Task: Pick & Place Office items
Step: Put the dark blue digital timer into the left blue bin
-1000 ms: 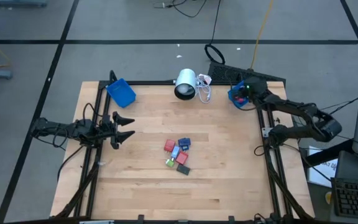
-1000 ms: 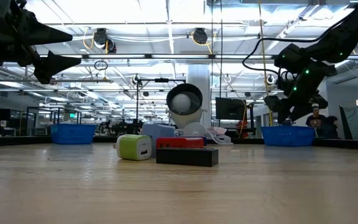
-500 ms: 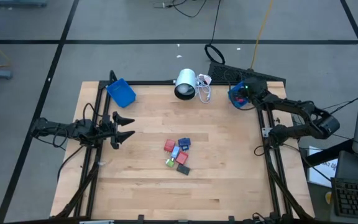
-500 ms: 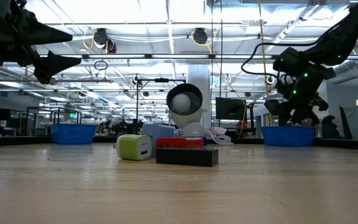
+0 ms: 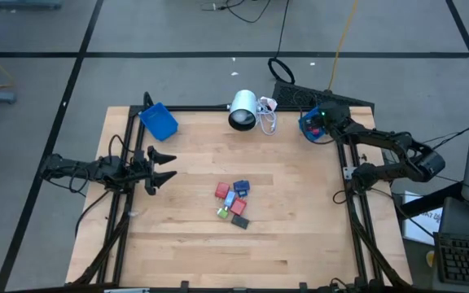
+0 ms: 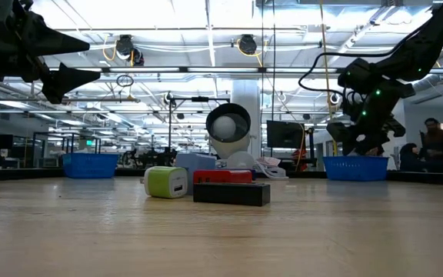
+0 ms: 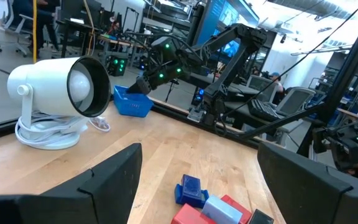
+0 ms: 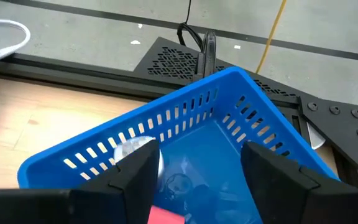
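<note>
Hanging over the blue bin [image 5: 313, 126] at the tabletop's [image 5: 194, 244] far right corner, the right gripper [image 5: 319, 123] is seen with its fingers [image 8: 135, 171] spread apart, nothing being held between them. In the right wrist view a red piece [image 8: 165, 216] is seen between the fingers, inside the bin, beside a pale rounded thing that cannot be made out. The rest of the office items are gathered near the tabletop's middle: a red block [image 5: 222, 190], a dark blue block [image 5: 242, 187], a pale blue piece [image 5: 230, 199], a green block [image 5: 223, 212], a second red piece [image 5: 238, 207] and a dark grey bar [image 5: 239, 220], all lying close together, some touching. In the low view the green block is shown as a small rounded cube, with the dark bar lying flat just beside it and a red piece behind the bar. The left gripper [image 5: 162, 167] is held above the tabletop's left edge, well apart from the cluster, its fingers wide open and empty. A second blue bin [image 5: 159, 121] is set at the far left corner. A white lamp [image 5: 243, 111] with a coiled cable [image 5: 267, 115] is placed at the far edge, between the two bins. A person [image 6: 437, 142] is visible in the room beyond the tabletop in the low view.
</note>
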